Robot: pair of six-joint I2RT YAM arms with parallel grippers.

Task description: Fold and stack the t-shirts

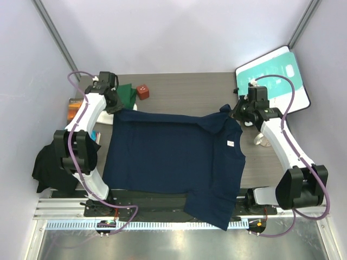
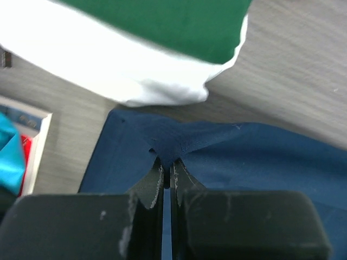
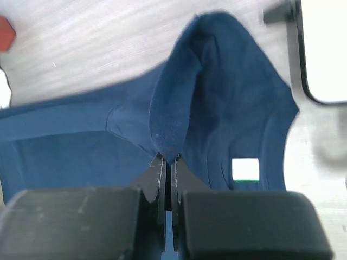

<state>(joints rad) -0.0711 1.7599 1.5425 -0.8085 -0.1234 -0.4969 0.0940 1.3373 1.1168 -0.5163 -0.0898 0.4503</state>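
T-shirt (image 1: 173,157), perhaps taut, between both grippers (image 2: 167,165) (image 3: 168,160)

Both the left arm (image 1: 91,111) and the right arm (image 1: 279,138) are wearing smooth white shells joined by chunky black joint housings. A thin purple cable (image 1: 68,80) is running along each one. The left gripper (image 2: 167,162) and right gripper (image 3: 168,160) are showing matte black blocky bodies and tapering fingers (image 3: 153,181), their edges scuffed pale grey.

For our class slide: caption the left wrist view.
Left gripper shut on navy t-shirt; green shirt and white shirt beyond.
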